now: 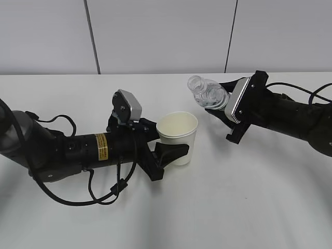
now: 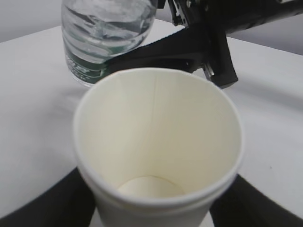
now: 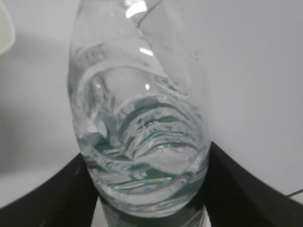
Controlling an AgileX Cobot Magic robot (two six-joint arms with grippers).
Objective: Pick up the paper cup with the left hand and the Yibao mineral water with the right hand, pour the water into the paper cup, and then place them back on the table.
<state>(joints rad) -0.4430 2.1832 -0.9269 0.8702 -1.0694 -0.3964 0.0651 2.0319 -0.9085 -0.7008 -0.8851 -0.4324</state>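
My left gripper (image 1: 167,147) is shut on the cream-white paper cup (image 1: 178,136), holding it upright at the table's middle. In the left wrist view the cup (image 2: 158,142) fills the frame and its inside looks dry. My right gripper (image 1: 226,116) is shut on the clear Yibao mineral water bottle (image 1: 207,94), tilted with its open neck pointing left, above and just right of the cup's rim. The bottle shows in the left wrist view (image 2: 106,35) and fills the right wrist view (image 3: 139,137) with water inside.
The white table (image 1: 233,207) stretches around both arms. Loose black cables (image 1: 98,194) hang from the left arm onto the table. A grey panelled wall (image 1: 155,36) stands behind the table's far edge.
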